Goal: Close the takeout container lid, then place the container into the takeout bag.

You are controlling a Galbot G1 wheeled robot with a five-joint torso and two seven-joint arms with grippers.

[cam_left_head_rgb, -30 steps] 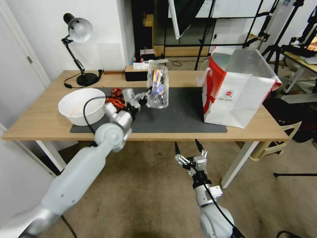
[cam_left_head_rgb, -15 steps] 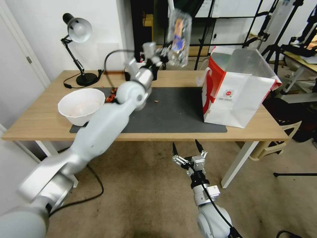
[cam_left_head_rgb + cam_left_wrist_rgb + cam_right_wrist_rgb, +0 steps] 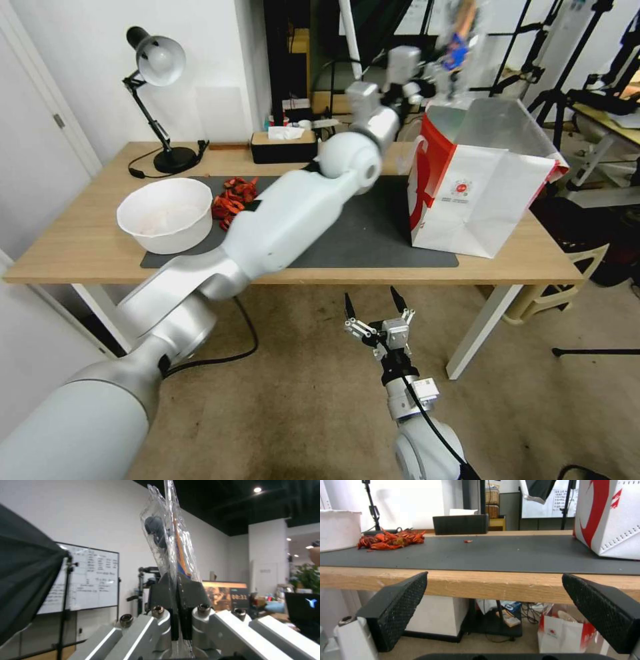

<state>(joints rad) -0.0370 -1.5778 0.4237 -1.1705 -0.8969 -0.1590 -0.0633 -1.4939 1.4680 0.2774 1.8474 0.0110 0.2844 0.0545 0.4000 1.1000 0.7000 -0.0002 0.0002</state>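
The takeout container is looking shut and pinched upright in the left tool, hanging high above the open takeout bag on the worktop; lowering it in is what remains. The left arm is stretching far forward, while the right tool is idling below the worktop edge, fingers spread apart.

Left arm: glossy white-grey shells, round silver joints, black cable. Left gripper: silver links with brass-tipped screws, dark fingers. Right gripper: black pointed fingers with cross-hatched pads, silver knuckles, black cable along the forearm.
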